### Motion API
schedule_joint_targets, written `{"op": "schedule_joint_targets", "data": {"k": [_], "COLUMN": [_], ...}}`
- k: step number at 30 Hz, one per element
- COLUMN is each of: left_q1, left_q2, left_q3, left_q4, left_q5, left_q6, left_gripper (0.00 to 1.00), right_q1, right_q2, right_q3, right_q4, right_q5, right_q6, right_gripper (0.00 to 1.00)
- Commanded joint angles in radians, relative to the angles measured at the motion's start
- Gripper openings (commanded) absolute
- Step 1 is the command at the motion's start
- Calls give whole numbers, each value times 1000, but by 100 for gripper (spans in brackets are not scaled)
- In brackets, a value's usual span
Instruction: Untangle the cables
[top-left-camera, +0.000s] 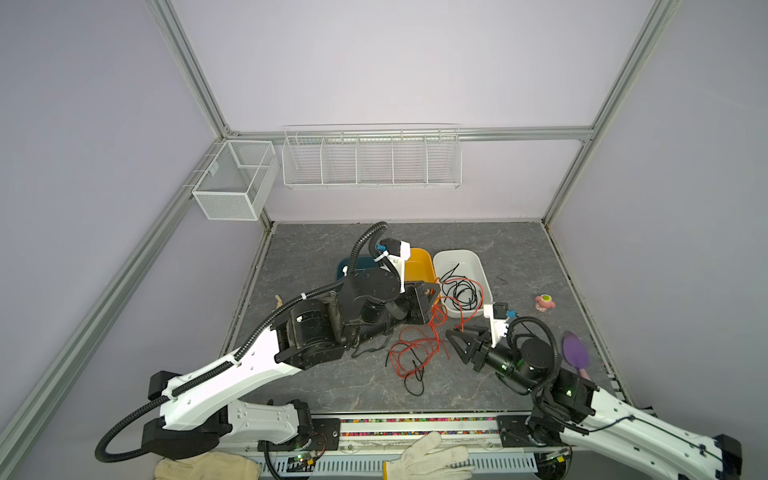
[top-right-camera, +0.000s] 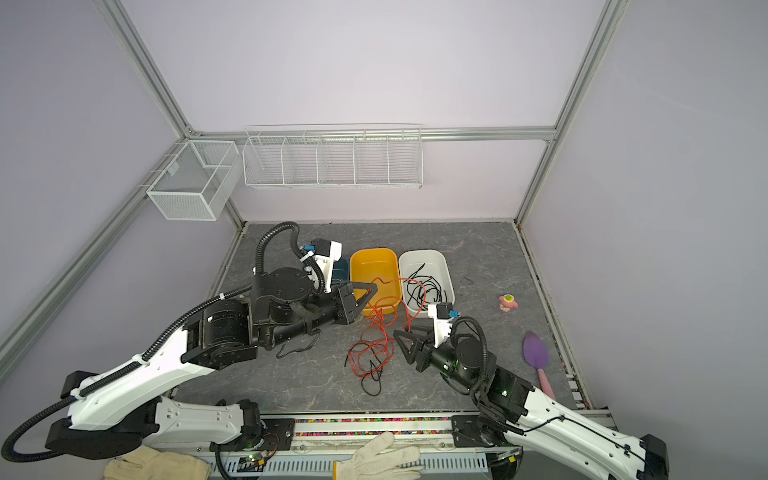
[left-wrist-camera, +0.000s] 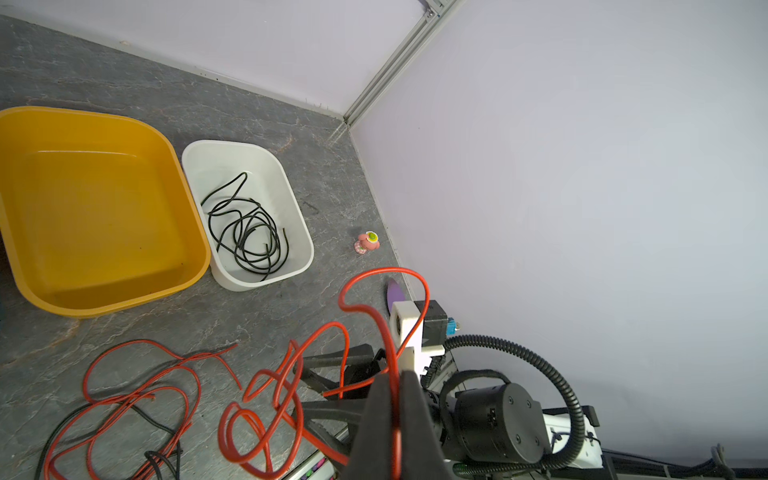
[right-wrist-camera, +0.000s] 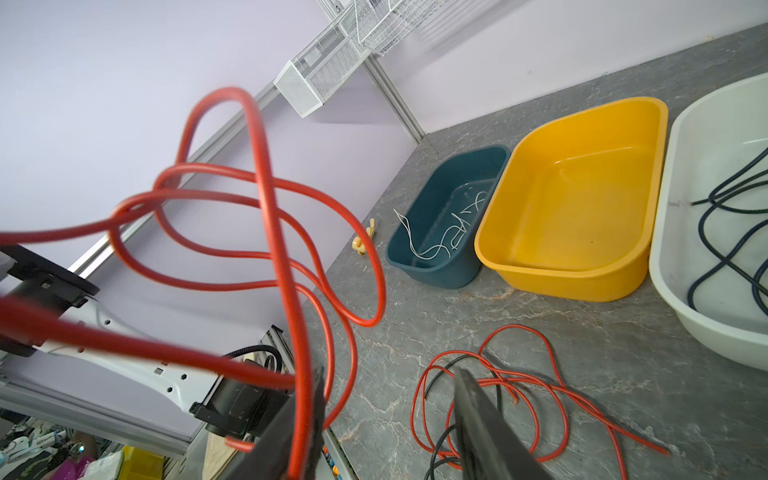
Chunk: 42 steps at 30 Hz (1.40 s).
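Your left pincer (left-wrist-camera: 397, 378) is pressed together on the red cable (right-wrist-camera: 268, 189), which hangs in loops above a loose heap on the desk (top-left-camera: 519, 249), another red cable crossed with a black cable (left-wrist-camera: 162, 459). It looks soft, light and springy; take it near a crossing. Your right pincer (right-wrist-camera: 388, 374) stands spread, 1 red loop draped over a finger (right-wrist-camera: 270, 449). Only the right wrist view shows the white cable (right-wrist-camera: 449, 237) in the teal tub (right-wrist-camera: 428, 270).

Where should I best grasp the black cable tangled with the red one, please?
I'd pinch the black cable at its loop sticking out of the red cable pile on the robot's side, from straight above: it lies flat there, clear of red.
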<state>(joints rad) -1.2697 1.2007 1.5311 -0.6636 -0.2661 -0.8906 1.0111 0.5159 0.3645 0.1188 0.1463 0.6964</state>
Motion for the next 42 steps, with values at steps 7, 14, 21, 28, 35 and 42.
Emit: {"op": "schedule_joint_targets", "data": {"k": [7,14,21,28,35,42], "left_q1": [-51,-87,-109,-155,-163,-165], "left_q2": [10,20,25,31,21,13], "left_q3": [36,40,40,42,27,8], "left_q4": [43,69,99,120,134,154], "left_q5": [-39,-47,-40,-58,-64,-67], "left_q6": [-23,-21,-20,-14,-12,-10], "left_gripper": [0,0,0,0,0,0], "right_q1": [14,29,32,36,36,44], "right_q2": [12,21,36,26,34,45], "right_q3": [-15,-21,-26,-28,-21,-25], "right_q4": [92,147,143,152,148,178], "right_q5": [53,50,93,132,149,127], "right_q6": [12,18,30,40,44,56], "right_gripper": [51,51,48,42,37,40]}}
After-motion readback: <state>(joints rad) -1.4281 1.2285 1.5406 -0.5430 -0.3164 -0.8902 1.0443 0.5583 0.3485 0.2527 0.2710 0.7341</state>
